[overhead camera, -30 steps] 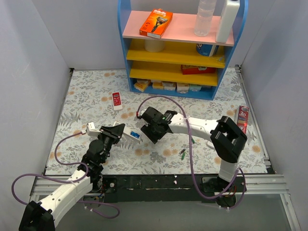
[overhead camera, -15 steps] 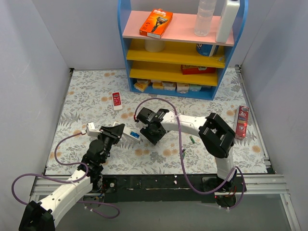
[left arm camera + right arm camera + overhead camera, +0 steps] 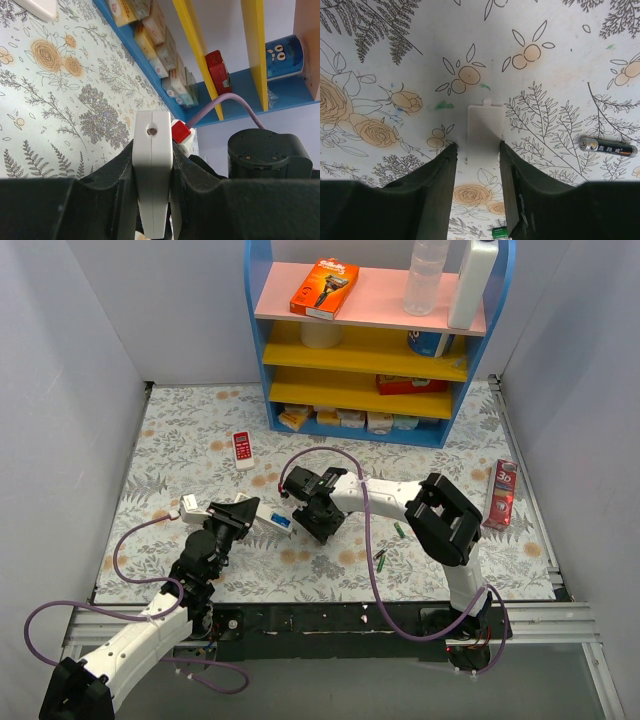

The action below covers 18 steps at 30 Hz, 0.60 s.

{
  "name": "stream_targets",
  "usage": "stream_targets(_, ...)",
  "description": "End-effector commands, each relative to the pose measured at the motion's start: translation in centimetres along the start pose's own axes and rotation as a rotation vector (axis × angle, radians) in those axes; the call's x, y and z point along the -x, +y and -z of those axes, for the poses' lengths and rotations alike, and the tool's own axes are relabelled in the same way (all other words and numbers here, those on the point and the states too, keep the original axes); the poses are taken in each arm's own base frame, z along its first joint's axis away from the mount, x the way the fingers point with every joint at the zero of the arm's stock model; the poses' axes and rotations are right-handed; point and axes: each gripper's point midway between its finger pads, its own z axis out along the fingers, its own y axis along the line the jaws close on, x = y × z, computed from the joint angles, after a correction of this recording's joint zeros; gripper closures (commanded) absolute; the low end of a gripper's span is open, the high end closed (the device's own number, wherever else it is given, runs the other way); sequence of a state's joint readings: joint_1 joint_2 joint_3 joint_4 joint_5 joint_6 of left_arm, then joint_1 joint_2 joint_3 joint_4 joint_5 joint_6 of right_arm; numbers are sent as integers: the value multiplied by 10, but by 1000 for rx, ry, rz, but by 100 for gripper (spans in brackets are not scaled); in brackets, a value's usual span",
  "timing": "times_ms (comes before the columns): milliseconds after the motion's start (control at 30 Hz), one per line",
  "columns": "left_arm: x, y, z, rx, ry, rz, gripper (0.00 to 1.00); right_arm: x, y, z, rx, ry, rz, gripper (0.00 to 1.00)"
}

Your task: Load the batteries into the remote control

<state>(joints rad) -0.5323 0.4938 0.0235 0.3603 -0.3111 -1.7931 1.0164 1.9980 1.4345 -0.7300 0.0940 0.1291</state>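
On the left, the left fingers (image 3: 126,167) are clamping the white remote control (image 3: 152,180) by its long sides, holding it edge-on to the wrist camera. Just right of it, we are seeing the right fingers (image 3: 440,172) standing parted over the floral tabletop (image 3: 180,450) – one on each side of a flat white cover (image 3: 484,122) lying there, not visibly pinched. Farther right, the batteries (image 3: 381,559) are lying loose on the tabletop – a green one (image 3: 399,530) among them.

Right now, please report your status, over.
Left pincer shut on remote control. Right pincer astride flat white cover, grip unclear. Battery lies loose right of it.
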Motion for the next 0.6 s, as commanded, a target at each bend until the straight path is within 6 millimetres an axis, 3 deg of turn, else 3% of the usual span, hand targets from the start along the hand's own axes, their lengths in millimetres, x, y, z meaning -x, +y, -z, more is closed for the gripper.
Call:
stream_targets(0, -31, 84, 19, 146, 65, -48, 100, -12, -6, -7, -23, 53, -9, 55)
stream_targets(300, -34, 81, 19, 125, 77, -38, 100, -24, -10, 0, -38, 60, -1, 74)
stream_targets(367, -35, 78, 19, 115, 86, -28, 100, -24, -11, 6, -37, 48, 6, 81)
stream_targets(567, -44, 75, 21, 106, 127, 51, 100, -19, -9, 33, -20, -13, 37, 85)
